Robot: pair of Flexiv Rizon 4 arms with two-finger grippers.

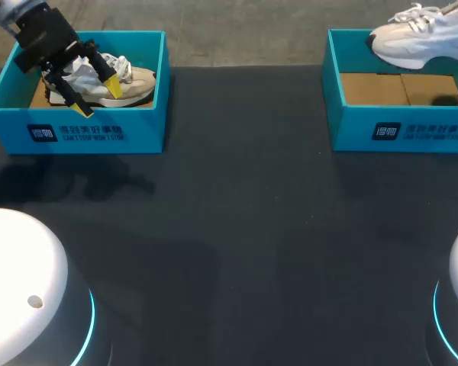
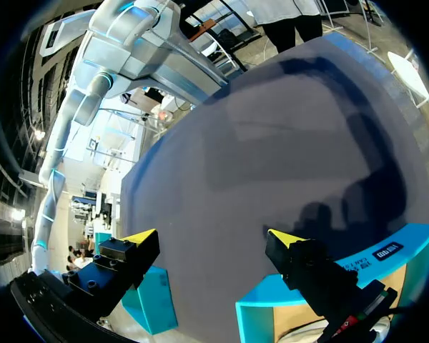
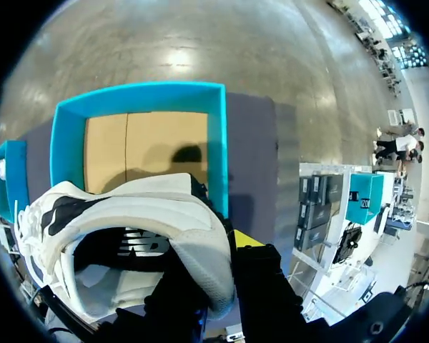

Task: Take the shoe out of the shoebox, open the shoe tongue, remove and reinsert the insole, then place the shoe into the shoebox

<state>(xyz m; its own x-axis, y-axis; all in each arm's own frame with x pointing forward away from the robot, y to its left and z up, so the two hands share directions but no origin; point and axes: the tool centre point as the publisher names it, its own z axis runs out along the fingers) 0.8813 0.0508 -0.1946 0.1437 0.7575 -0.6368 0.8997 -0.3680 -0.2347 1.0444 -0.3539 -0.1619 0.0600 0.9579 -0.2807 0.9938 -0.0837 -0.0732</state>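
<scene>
With the right gripper (image 3: 219, 280) clenched on the heel of the white mesh sneaker (image 1: 424, 34), held above its teal cardboard shoebox (image 1: 401, 131), only step 1 looks done, while the left gripper (image 1: 98, 97) hangs released over a 2nd beige sneaker (image 1: 137, 82) in its box.

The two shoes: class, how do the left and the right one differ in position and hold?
The left shoe lies inside the left shoebox; the right shoe hangs over the right shoebox's far rim. The left gripper is open at the left shoe; the right gripper clamps the right shoe's heel. Both are pale sneakers.
</scene>
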